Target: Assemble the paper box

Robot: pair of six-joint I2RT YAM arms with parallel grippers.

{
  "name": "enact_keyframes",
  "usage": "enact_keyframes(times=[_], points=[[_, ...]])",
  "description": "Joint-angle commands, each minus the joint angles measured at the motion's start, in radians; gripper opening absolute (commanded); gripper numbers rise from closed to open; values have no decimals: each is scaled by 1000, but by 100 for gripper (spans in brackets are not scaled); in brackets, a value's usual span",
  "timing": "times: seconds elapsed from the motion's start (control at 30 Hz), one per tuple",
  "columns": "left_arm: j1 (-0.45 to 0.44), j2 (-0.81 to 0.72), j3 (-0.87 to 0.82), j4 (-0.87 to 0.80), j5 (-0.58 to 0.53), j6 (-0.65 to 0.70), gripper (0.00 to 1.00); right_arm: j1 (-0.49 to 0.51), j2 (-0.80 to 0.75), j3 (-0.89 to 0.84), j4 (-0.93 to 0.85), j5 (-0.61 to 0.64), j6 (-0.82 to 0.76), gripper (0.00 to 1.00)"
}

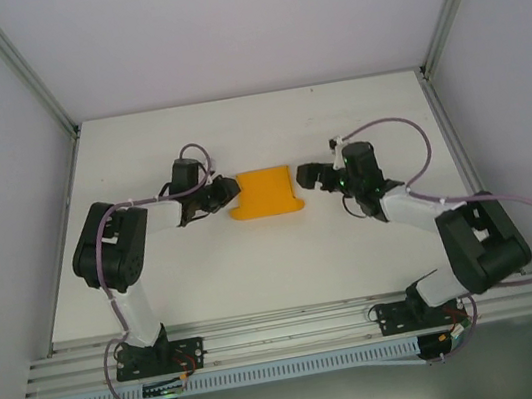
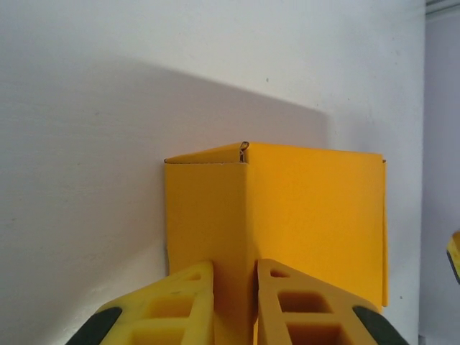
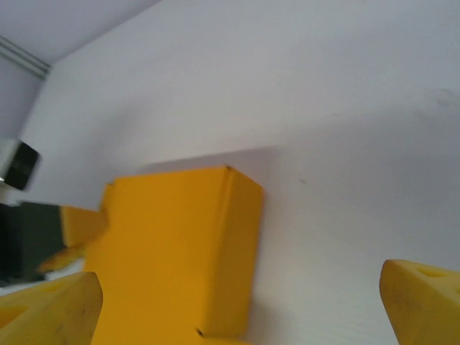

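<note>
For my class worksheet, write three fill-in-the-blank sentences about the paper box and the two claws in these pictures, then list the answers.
The left claw is ____ on a folded edge of the paper box. The right claw has its jaws wide ____. The box lies ____ the two claws.
Missing words: shut; open; between.

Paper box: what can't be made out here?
- Left wrist: whether the left gripper actually pinches the paper box fold; its fingers cover the contact.
- Right wrist: the box's near end, cut off by the bottom edge.
- Top external: flaps and creases, too small.
</note>
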Motion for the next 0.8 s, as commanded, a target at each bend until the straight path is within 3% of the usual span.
enact_keyframes(times=[0.0, 0.13, 0.33, 0.47, 0.67, 0.77], points=[[27, 54, -108, -37, 47, -45, 11, -21, 106, 97, -83, -266, 87, 99], [43, 57, -157, 49, 80, -62, 8, -26, 253, 208, -103, -347, 135, 98], [44, 28, -166, 37, 51, -27, 10, -18, 411, 298, 25, -523, 238, 92], [44, 36, -163, 62, 59, -22, 10, -4, 480, 341, 13, -554, 242, 87], [44, 40, -132, 100, 101, 4, 13, 5, 543, 345, 221, -672, 387, 70], [40, -11, -71, 52, 82, 80, 19, 5, 535, 353, 233, -688, 400, 55]])
